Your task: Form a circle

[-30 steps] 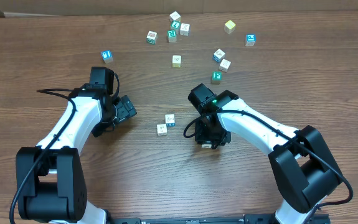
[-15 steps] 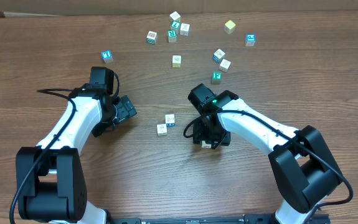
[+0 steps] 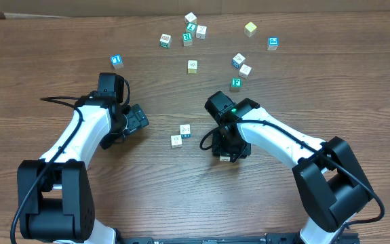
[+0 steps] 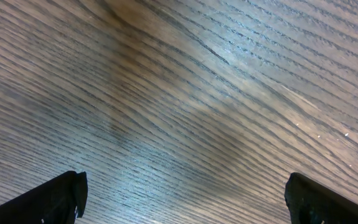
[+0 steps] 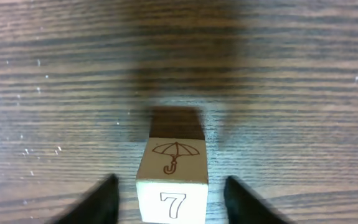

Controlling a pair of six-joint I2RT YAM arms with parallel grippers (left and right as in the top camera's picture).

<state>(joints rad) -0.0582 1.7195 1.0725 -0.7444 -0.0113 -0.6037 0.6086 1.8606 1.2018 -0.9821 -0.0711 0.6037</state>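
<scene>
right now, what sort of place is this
Most likely a robotics lab bench: white-and-black robot arms, left and right, stand at a brown wood-grain table, with small cream wooden alphabet cubes scattered across it.

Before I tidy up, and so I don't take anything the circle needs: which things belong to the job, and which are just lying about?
In the job:
- umbrella cube, untouched between the jaws of the open right gripper
- two cubes mid-table

Lying about, for now:
- scattered cubes along the far side, though more may be needed
- left gripper, open over bare wood
</scene>
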